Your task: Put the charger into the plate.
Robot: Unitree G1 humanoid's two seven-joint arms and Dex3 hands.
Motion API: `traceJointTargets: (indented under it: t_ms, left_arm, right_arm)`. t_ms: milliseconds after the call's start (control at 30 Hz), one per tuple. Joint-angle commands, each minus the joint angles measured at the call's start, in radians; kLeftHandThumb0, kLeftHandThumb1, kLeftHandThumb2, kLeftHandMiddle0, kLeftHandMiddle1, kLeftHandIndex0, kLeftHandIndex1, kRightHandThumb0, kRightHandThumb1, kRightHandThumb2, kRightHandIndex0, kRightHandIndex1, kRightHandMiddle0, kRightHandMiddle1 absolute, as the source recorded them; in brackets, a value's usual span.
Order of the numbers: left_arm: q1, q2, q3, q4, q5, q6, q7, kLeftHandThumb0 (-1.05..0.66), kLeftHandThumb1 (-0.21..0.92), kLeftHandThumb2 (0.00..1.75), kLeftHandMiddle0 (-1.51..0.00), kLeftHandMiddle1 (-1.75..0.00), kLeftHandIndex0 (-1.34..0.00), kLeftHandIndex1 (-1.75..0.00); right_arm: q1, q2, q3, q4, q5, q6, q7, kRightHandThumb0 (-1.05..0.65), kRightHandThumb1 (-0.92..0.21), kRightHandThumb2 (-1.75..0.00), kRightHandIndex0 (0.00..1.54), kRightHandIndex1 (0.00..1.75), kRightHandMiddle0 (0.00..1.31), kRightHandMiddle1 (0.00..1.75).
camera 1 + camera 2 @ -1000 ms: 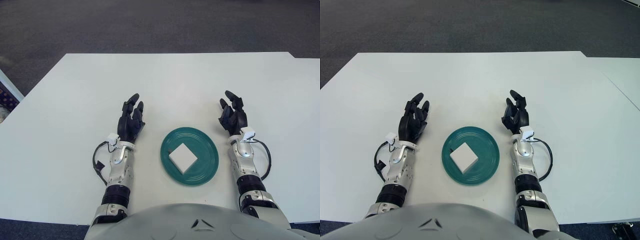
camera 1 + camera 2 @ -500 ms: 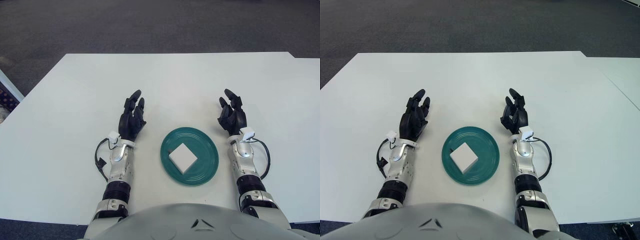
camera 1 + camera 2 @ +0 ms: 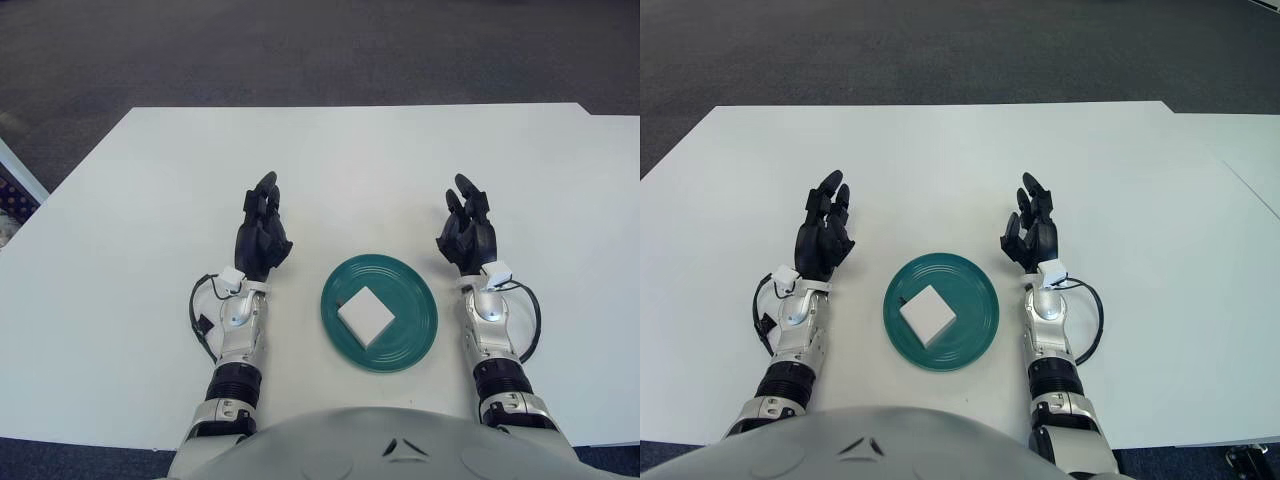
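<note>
A white square charger (image 3: 365, 314) lies inside the round teal plate (image 3: 415, 335) near the table's front edge. My left hand (image 3: 262, 230) is to the left of the plate, fingers stretched out and holding nothing. On the plate's right my right hand (image 3: 467, 227) shows the same way, fingers spread and empty. Neither hand touches the plate or the charger.
The white table (image 3: 350, 160) stretches far ahead and to both sides. A second white table top (image 3: 1250, 150) adjoins at the right. Dark carpet lies beyond the far edge.
Both hands have risen slightly, the left one also turning. The charger and the plate have not moved.
</note>
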Motion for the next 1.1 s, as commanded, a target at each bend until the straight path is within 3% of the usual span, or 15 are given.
traceJointTargets:
  t_ms: [0, 400, 533, 867, 1067]
  left_arm:
    - [0.151, -0.011, 0.006, 0.155, 0.057, -0.090, 0.054, -0.99, 0.92, 0.92, -0.21, -0.01, 0.00, -0.49]
    - [0.183, -0.014, -0.012, 0.093, -0.016, -0.024, 0.002, -0.95, 0.92, 0.93, -0.20, 0.00, 0.00, -0.48]
    - [0.178, 0.008, -0.030, 0.098, -0.007, -0.055, -0.030, -0.93, 0.92, 0.96, -0.16, 0.00, 0.00, -0.41]
    - [0.270, -0.021, -0.064, -0.084, -0.091, 0.071, -0.060, -0.92, 0.92, 0.95, -0.16, -0.01, 0.00, -0.44]
    - [0.294, -0.022, -0.082, -0.148, -0.120, 0.146, -0.068, -0.93, 0.92, 0.92, -0.15, 0.00, 0.00, -0.45]
  right_arm:
    - [0.153, 0.030, 0.033, 0.048, -0.042, 0.007, -0.004, -0.80, -0.92, -0.83, 0.10, 0.00, 0.00, 0.38]
    - [0.210, 0.023, 0.073, -0.033, -0.032, -0.020, 0.025, -0.84, -0.92, -0.82, 0.02, 0.00, 0.00, 0.21]
    - [0.215, 0.023, 0.079, -0.038, -0.030, -0.044, 0.032, -0.85, -0.92, -0.80, 0.00, 0.00, 0.00, 0.17]
    - [0.224, 0.024, 0.086, -0.046, -0.027, -0.085, 0.042, -0.89, -0.92, -0.78, 0.00, 0.00, 0.00, 0.13]
    - [0.232, 0.027, 0.091, -0.070, -0.031, -0.065, 0.040, -0.92, -0.92, -0.79, 0.00, 0.00, 0.00, 0.09]
